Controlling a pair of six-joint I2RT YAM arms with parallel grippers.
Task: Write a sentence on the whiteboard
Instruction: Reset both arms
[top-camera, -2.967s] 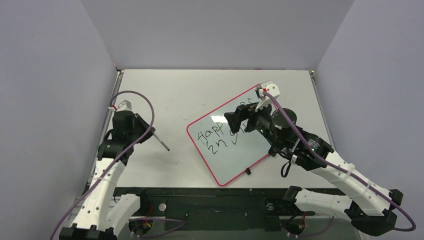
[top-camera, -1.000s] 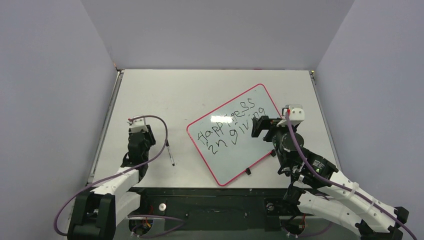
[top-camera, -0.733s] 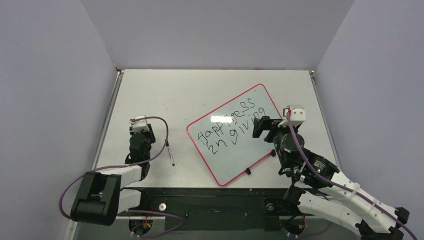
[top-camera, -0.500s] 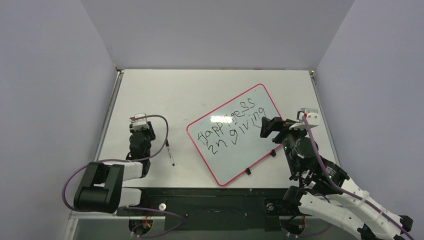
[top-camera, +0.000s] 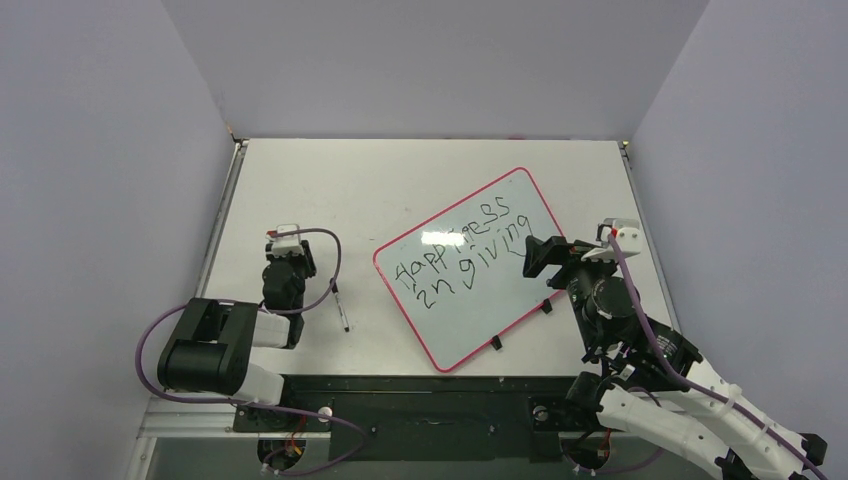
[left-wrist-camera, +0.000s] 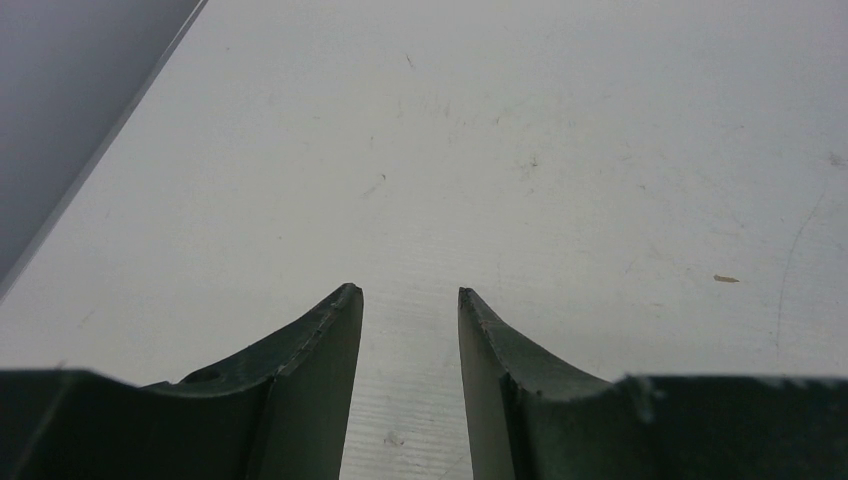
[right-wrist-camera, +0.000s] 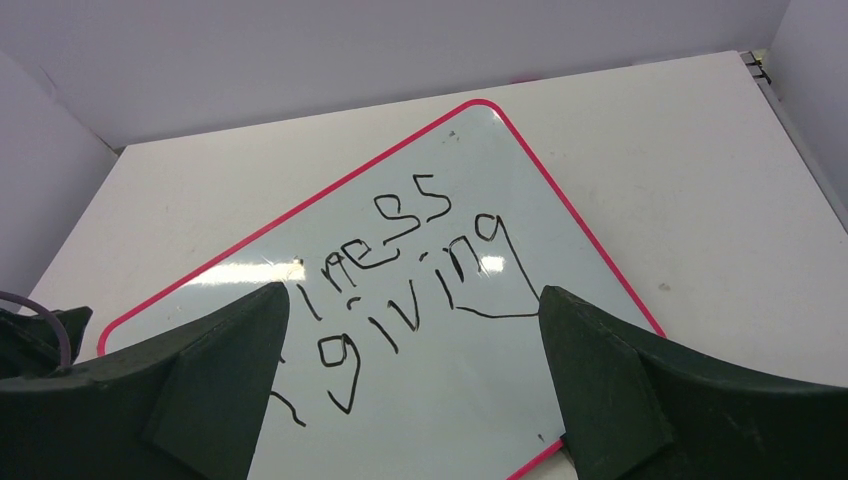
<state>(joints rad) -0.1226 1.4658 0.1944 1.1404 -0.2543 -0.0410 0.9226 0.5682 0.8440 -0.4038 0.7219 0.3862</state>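
Observation:
The whiteboard (top-camera: 480, 300) lies tilted on the table, white with a thin red rim. The sentence (top-camera: 462, 252) runs across it in two slanted black lines, "Happiness in giving". My right gripper (top-camera: 545, 258) hovers over the board's right edge, jaws wide open and empty. The right wrist view shows the whiteboard (right-wrist-camera: 480, 400) and the end of the sentence (right-wrist-camera: 420, 260) beyond the right gripper (right-wrist-camera: 410, 292). My left gripper (top-camera: 284, 262) is drawn back at the left, low over bare table. Its jaws stand partly open and hold nothing, as the left gripper (left-wrist-camera: 407, 291) shows in its wrist view.
A black marker (top-camera: 341, 308) lies loose on the table between the left arm and the board. Two small black tabs (top-camera: 545, 305) stick out from the board's lower right edge. Grey walls enclose the table (top-camera: 400, 180) on three sides.
The right gripper has drawn back to the right, off the lettering toward the board's edge. The left arm has folded back toward its base. The marker has gone from the left gripper to the table, and the board has stayed put.

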